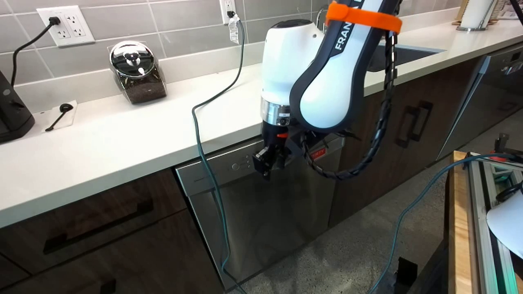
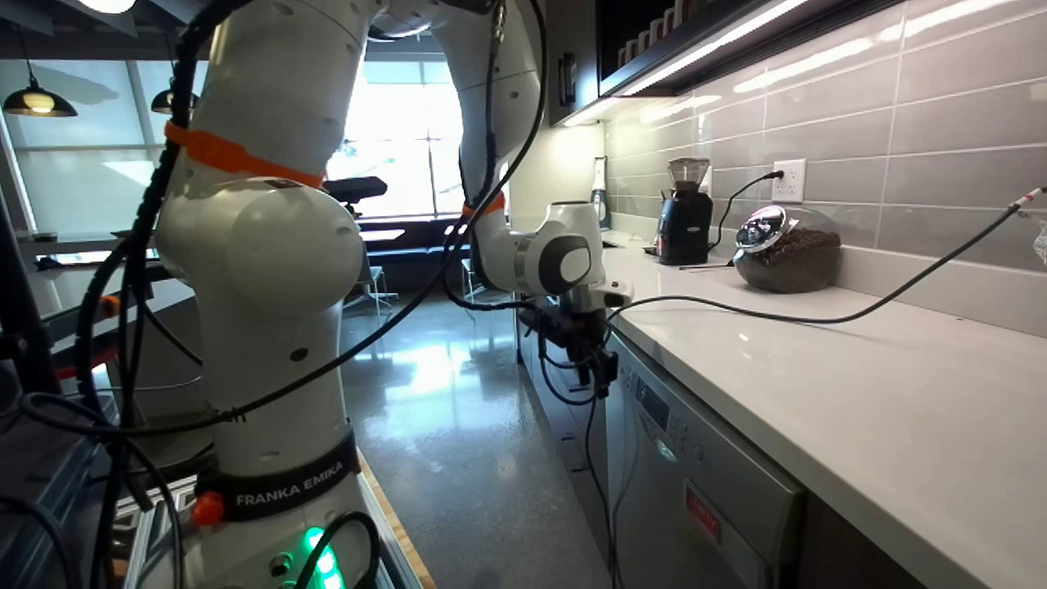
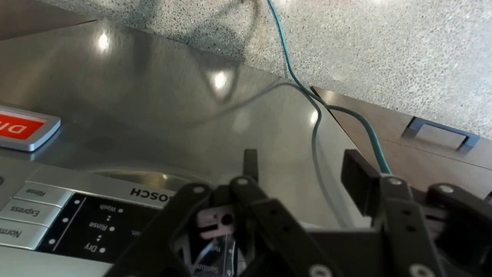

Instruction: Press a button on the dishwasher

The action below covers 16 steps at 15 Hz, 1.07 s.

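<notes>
The dishwasher has a brushed steel front that shows in both exterior views (image 1: 282,212) (image 2: 654,507) and in the wrist view (image 3: 146,96), where its lettering is upside down. Its control strip carries a dark display (image 3: 127,227) and silver buttons marked Rinse, Express (image 3: 32,211) and Normal at the left. My fingers hide the right part of the strip; a "Sanitize" label shows through the linkage. My gripper (image 1: 271,165) points down in front of the strip, below the counter edge; it also shows in an exterior view (image 2: 599,378). In the wrist view, the gripper (image 3: 301,173) is open with nothing between its fingertips.
A red "DIRTY" sign (image 1: 318,153) is on the dishwasher front. A cable (image 1: 200,134) hangs over the counter edge (image 1: 179,159) and down past the gripper. A jar (image 1: 137,73) stands on the counter. Dark cabinets (image 1: 392,134) flank the dishwasher.
</notes>
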Motion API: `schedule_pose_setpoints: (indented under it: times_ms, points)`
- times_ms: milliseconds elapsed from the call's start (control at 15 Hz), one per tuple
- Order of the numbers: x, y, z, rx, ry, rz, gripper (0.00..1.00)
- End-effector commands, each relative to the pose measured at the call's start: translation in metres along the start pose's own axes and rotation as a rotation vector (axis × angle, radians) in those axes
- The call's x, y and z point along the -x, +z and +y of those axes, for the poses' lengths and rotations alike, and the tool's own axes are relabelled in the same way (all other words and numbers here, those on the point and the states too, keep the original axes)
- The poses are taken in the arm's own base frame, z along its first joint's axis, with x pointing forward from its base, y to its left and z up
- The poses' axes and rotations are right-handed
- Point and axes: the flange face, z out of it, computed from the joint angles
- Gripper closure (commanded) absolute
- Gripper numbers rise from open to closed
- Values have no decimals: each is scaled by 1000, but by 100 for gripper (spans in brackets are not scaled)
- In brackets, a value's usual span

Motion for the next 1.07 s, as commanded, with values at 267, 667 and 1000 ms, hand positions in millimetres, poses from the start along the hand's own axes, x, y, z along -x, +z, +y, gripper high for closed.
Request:
schedule_pose_setpoints:
  times_ms: [267, 667, 1000]
  points:
    - [-10, 16, 1, -14, 95, 60, 99]
    - [-19, 19, 2, -5, 126, 85, 100]
    - [-25, 18, 2, 5, 141, 97, 100]
